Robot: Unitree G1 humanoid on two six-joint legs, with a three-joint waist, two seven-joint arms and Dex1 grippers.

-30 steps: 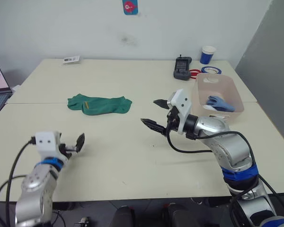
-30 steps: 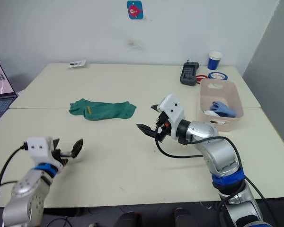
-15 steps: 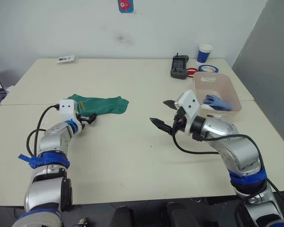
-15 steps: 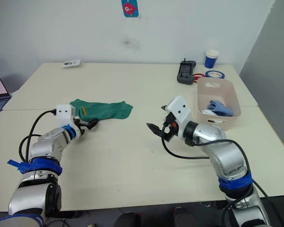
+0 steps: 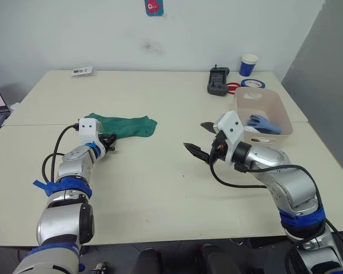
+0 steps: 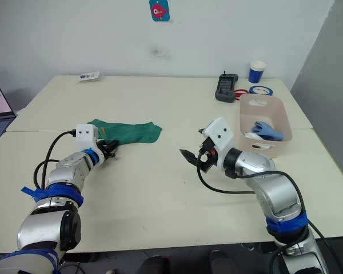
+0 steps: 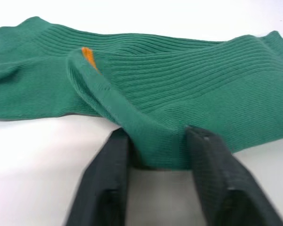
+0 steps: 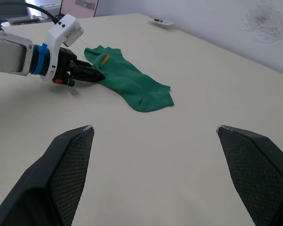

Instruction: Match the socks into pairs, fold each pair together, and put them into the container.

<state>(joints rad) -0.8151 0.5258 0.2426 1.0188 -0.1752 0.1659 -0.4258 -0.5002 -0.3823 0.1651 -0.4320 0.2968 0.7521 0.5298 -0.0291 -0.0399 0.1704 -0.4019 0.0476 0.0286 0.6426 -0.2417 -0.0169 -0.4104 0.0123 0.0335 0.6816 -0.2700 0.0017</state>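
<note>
The left tool (image 5: 109, 142) has its two black fingers pinched on a raised fold at the near edge of the dark green socks (image 5: 126, 124), which lie flat on the left half of the tabletop (image 5: 160, 188), stacked one over the other. In the left wrist view the green cloth (image 7: 146, 99) bunches up between the fingers (image 7: 108, 183), with the small yellow mark (image 7: 88, 55) just beyond the ridge. I'd say it takes the edge rather than the middle so the pair can be lifted and doubled over while staying together.

The right tool (image 5: 199, 138) hangs over the middle of the tabletop with its fingers spread wide and nothing in them, pointing left toward the green socks but well apart from them. It looks parked there to come in and help with the fold, or to take the pair over, since the container (image 5: 274, 117) sits on its side.

That pale tub stands near the right edge, and a light blue pair (image 5: 264, 123) already lies inside, with something white under it. So green seems to be the last pair left out. Beyond the tub, at the far side, are a paper cup (image 5: 248, 64), a black device (image 5: 218, 81) and rolls of tape (image 5: 252, 83), all clear of the work.
</note>
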